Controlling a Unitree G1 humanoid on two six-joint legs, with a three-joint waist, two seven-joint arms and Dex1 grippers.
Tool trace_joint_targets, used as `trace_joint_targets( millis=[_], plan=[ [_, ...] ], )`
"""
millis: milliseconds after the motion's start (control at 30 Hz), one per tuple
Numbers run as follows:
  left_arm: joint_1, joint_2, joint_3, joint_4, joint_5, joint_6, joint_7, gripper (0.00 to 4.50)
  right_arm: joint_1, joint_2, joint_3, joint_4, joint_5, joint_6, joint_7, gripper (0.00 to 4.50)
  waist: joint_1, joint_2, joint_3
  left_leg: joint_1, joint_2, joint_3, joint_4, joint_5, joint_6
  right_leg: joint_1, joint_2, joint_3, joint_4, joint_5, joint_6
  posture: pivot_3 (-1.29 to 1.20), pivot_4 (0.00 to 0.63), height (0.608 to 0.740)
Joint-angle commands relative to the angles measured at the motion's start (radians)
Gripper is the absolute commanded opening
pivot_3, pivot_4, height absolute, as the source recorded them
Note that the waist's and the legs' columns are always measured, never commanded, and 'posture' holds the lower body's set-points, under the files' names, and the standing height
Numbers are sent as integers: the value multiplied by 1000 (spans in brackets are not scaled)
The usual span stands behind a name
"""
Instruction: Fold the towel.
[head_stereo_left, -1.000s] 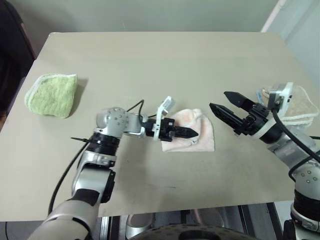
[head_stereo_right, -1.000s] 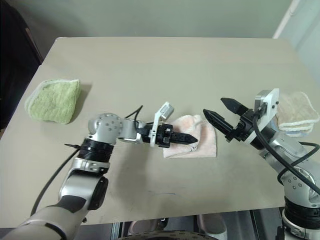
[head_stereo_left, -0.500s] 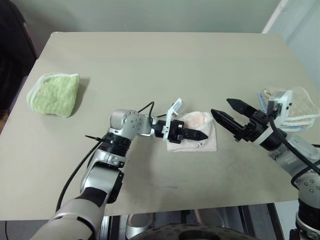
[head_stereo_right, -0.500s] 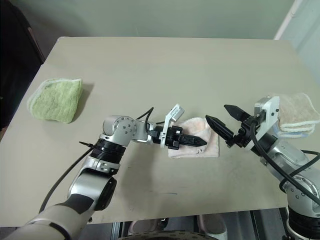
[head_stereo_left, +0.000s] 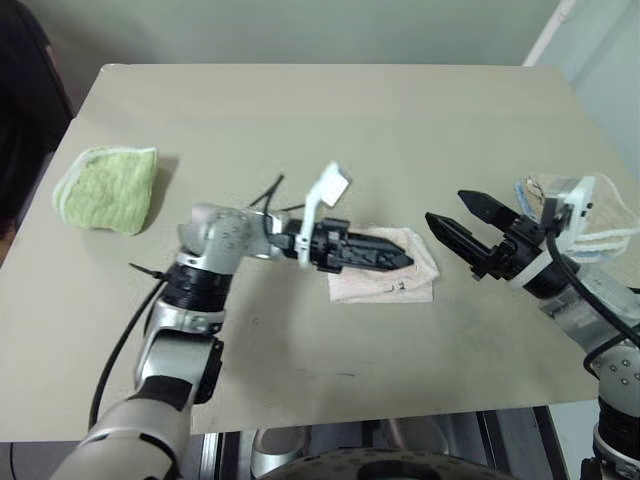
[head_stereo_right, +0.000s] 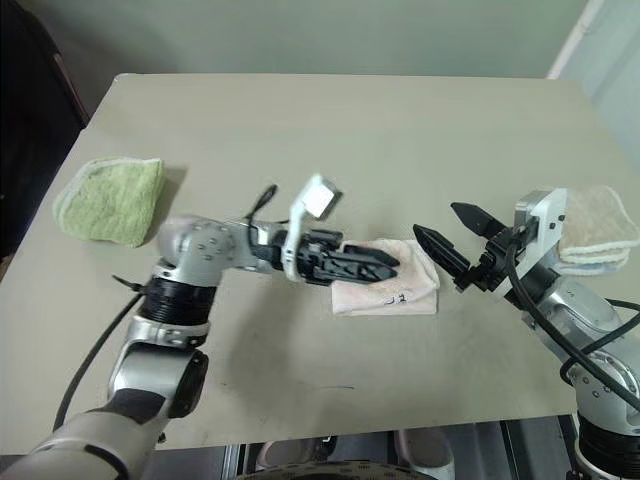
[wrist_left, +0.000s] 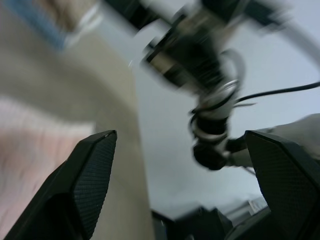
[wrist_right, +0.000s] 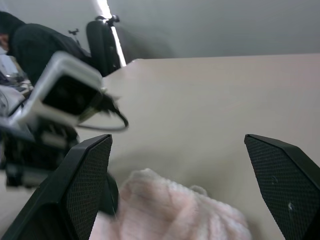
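Now the left gripper (head_stereo_right: 375, 262) has let go: a second ago its black fingers were pinched shut low on the towel (head_stereo_right: 400, 293), and they have since spread wide and lifted clear, hanging just above the cloth's left part. The towel lies alone near the middle of the table (head_stereo_right: 330, 140), doubled into a compact, flat, roughly rectangular packet with a whitish hem and a small dark mark on top. That suggests a fold has just been laid down and released; whether another is wanted is a judgement call. The right gripper (head_stereo_right: 452, 237) hovers just right of the towel, fingers splayed and empty. The cloth is soft pale pink terry, nubbly and limp. A green towel (head_stereo_right: 108, 200) sits bunched at the far left, and beige and light-blue towels (head_stereo_right: 598, 228) lie stacked at the right edge
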Motion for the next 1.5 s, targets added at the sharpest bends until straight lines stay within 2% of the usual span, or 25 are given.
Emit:
trace_joint_targets(
  millis=[33, 133, 233, 367, 400, 500, 600, 700, 800, 900, 967, 1133, 1233, 1367, 1433, 1500],
  plan=[
    [11, 46, 72, -92, -11, -68, 8, 4500, -9, -18, 40, -30, -17, -16, 38, 3578, 0, 0, 0, 0, 0, 0, 0, 0, 0, 0, 0, 0, 0, 0, 0, 0, 150, 740],
    [10, 75, 117, -52, 22, -107, 53, 3923, -41, -9, 83, -12, -49, -30, 40, 2597, 0, 0, 0, 0, 0, 0, 0, -2, 3, 0, 0, 0, -1, 0, 0, 0, 150, 740],
    [55, 144, 74, -57, 129, -251, 9, 2863, -88, -2, 123, 22, -81, -34, 48, 1469, -2, 1, 0, 0, 0, 0, 0, -3, 4, 0, 0, 0, -1, 0, -1, 0, 150, 740],
    [111, 154, 1, -38, 277, -438, 15, 1436, -140, -8, 215, 81, -180, -46, 80, 19, -2, 1, 0, 0, 0, -1, 0, -4, 5, -1, 0, 0, -1, 2, -4, 0, 150, 740],
    [130, 154, -27, -37, 317, -486, 10, 1063, -160, -3, 239, 98, -203, -47, 82, 0, -1, 1, 0, -1, 0, -1, 0, -4, 5, -1, 0, 0, -1, 5, -9, 0, 150, 740],
    [182, 143, -100, -32, 420, -645, -20, 29, -204, 3, 314, 147, -283, -57, 93, 0, -1, 1, 0, -2, 0, -1, 0, -5, 6, -2, 0, 0, -2, 6, -11, 0, 150, 740],
    [232, 94, -128, -42, 445, -757, -45, 29, -223, 7, 384, 196, -371, -75, 104, 0, 0, 1, 0, -4, 0, -2, 0, -7, 6, -4, 0, -1, -2, 6, -12, 0, 150, 740],
    [255, 29, -127, -58, 432, -779, -29, 29, -221, 17, 405, 228, -420, -85, 106, 0, 2, 1, 0, -7, 1, -2, 0, -7, 6, -6, -1, -2, -4, 6, -11, 0, 150, 740],
    [286, 22, -188, -54, 509, -903, -77, 29, -192, 12, 401, 228, -443, -85, 116, 0, 1, 2, 0, -10, 1, -2, 0, -7, 2, -8, -1, -2, -7, 7, -10, 0, 150, 740],
    [297, -8, -193, -35, 487, -883, -75, 29, -145, 1, 421, 233, -489, -117, 140, 0, 1, 2, 0, -10, 2, -2, 0, -8, 1, -7, -1, -3, -10, 7, -10, 0, 150, 740],
    [316, -14, -244, 22, 543, -936, -104, 29, -101, 31, 428, 272, -516, -144, 132, 0, 1, 2, -1, -10, 2, -2, 0, -8, 1, -5, -2, -3, -12, 8, -9, 0, 150, 740],
    [333, -25, -345, 179, 670, -1098, -169, 29, -23, 87, 454, 375, -600, -221, 125, 0, 0, 2, -1, -10, 2, -1, 2, -15, 10, -6, -3, -4, -13, 9, -9, 0, 150, 740],
    [339, -14, -347, 183, 673, -1096, -199, 29, 11, 96, 471, 395, -640, -260, 132, 0, 0, 3, -2, -5, 2, -1, 2, -16, 12, -1, -3, -4, -14, 9, -9, 0, 150, 740],
    [323, -20, -313, 157, 644, -1048, -196, 29, 26, 112, 446, 359, -618, -269, 148, 0, 0, 3, -2, 0, 2, -1, 2, -19, 14, 5, -3, -4, -15, 8, -10, 0, 150, 740],
    [309, -27, -285, 128, 601, -1001, -199, 29, 22, 125, 394, 303, -536, -226, 155, 0, 0, 3, -2, 0, 2, -1, 2, -20, 14, 5, -3, -4, -15, 8, -11, 0, 150, 740],
    [290, -27, -253, 93, 553, -947, -202, 0, 24, 114, 335, 230, -446, -181, 176, 342, 0, 4, -2, 0, 2, 0, 2, -19, 13, 5, -3, -4, -15, 8, -11, 0, 150, 740]
  ],
)
